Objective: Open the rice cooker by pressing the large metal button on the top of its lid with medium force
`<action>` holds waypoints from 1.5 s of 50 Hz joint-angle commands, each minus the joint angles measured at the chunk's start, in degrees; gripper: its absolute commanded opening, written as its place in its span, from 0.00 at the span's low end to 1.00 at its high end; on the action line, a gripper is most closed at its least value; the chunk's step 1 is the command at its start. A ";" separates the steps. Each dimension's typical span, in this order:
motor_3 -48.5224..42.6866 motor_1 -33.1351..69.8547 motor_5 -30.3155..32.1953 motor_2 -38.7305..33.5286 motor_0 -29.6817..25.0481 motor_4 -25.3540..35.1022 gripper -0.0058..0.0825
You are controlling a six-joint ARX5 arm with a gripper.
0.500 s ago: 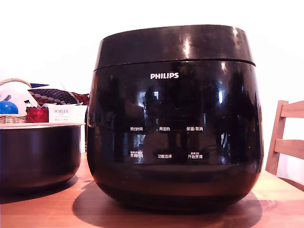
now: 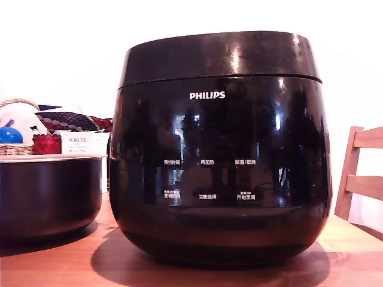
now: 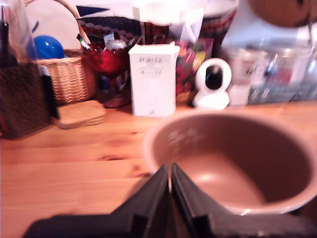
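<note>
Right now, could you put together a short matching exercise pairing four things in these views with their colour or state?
Things:
1. rice cooker
2. lid
3. gripper
4. ball

Descriptions:
A. blue, in a wicker basket
B. closed flat on the body
C. glossy black, white lettering on the front
D. fingers together, above the rim of the brown-lined pot

Pairs: 1-C, 2-B, 3-D, 4-A
</note>
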 commanded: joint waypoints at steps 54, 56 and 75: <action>7.78 3.17 -26.84 12.04 -9.01 40.81 0.04; 7.76 3.91 -26.82 12.57 -9.53 41.11 0.04; 7.78 9.75 -23.96 16.35 -11.21 41.64 0.04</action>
